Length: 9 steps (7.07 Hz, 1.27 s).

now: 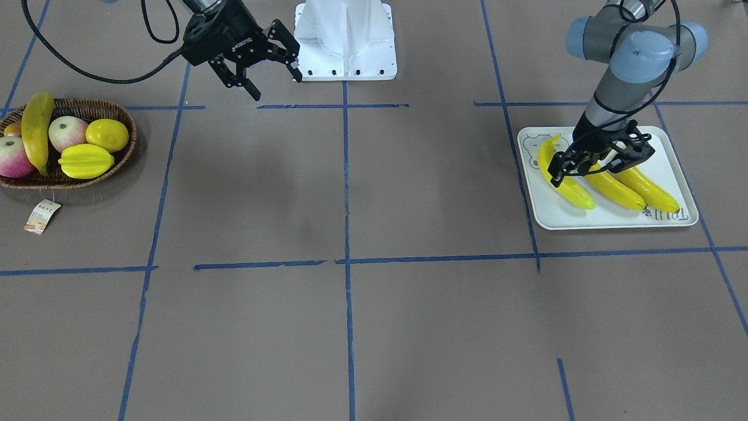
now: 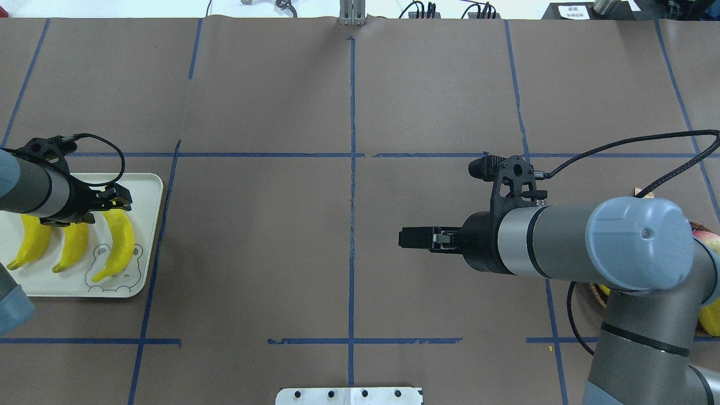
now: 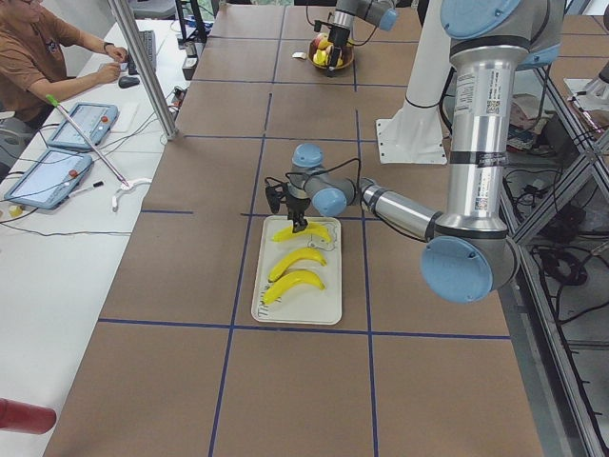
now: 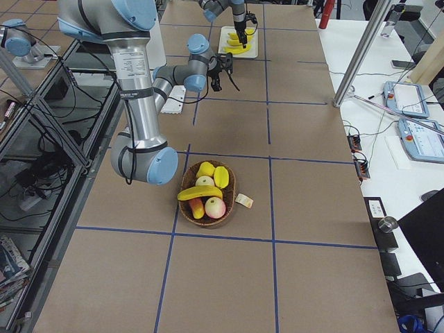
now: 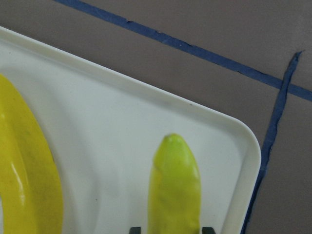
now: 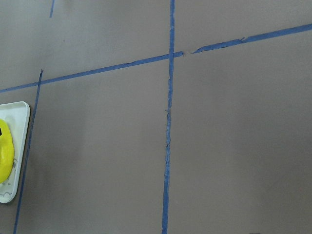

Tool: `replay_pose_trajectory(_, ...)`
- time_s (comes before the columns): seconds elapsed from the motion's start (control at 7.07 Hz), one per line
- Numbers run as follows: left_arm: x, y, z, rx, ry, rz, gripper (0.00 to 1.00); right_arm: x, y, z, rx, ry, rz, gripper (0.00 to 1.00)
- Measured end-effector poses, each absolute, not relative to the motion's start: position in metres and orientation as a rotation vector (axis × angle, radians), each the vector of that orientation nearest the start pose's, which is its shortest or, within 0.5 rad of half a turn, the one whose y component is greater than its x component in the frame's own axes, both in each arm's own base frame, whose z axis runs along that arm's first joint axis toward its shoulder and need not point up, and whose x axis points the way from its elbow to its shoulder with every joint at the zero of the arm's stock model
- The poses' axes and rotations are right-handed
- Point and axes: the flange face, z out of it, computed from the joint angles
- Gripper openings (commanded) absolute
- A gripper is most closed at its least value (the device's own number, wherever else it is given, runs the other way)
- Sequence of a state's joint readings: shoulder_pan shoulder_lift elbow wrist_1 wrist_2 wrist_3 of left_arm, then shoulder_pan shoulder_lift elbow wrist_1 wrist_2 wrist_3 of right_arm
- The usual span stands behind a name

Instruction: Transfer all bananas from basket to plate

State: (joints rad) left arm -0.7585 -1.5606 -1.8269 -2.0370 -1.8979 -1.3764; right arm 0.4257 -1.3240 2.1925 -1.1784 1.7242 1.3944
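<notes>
Seen from across: brown desk (image 1: 409, 193) crossed by blue tape lines (image 1: 346, 175), with a white robot base (image 1: 345, 41) at the far edge. Up in the air, the right pincer (image 1: 276, 83), spread wide and holding nothing. At one end, the basket (image 1: 70, 182) with one banana (image 1: 36, 134) lying beside two apples (image 1: 67, 133), a lemon (image 1: 107, 134) and a starfruit (image 1: 86, 161). A paper tag (image 1: 42, 216) just beside it. At the other end, the plate (image 1: 613, 225) with three bananas (image 1: 616, 193) side by side. Low over the banana by the bear drawing, the left pincer (image 1: 560, 171).

Seen from above: left pincer at the top end of that banana. Basket mostly hidden under the right arm.

Seen from the left end: white side table (image 3: 57, 238) along the desk, with tablets (image 3: 81, 124) and a person (image 3: 38, 48) sitting there.

Seen from the left wrist: banana end flat on the plate between two fingertips (image 5: 208, 230), spread a little, with a thin gap on each side.

Seen from the right wrist: only desk, tape and a corner of the plate with part of a banana.
</notes>
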Motion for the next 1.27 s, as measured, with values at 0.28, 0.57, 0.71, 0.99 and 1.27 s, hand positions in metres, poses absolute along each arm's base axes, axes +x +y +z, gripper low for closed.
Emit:
replay_pose_trajectory(0.28, 0.285, -0.431, 0.495, 0.08, 0.784, -0.343, 0.99, -0.378, -0.307, 0.232, 0.239, -1.198, 0.13, 1.0)
replay_pose_trajectory(0.57, 0.256, -0.441, 0.474, 0.046, 0.867, -0.316, 0.99, -0.333, -0.304, 0.287, 0.231, -1.082, 0.152, 1.0)
replay_pose_trajectory(0.71, 0.249, -0.442, 0.459, 0.044, 0.905, -0.308, 0.99, -0.304, -0.302, 0.317, 0.229, -1.011, 0.173, 1.0)
replay_pose_trajectory(0.99, 0.248, -0.442, 0.443, 0.049, 0.935, -0.302, 0.99, -0.253, -0.303, 0.364, 0.231, -0.893, 0.196, 1.0)
replay_pose_trajectory(1.27, 0.251, -0.445, 0.433, 0.056, 0.952, -0.295, 0.99, -0.203, -0.303, 0.404, 0.243, -0.828, 0.079, 1.0)
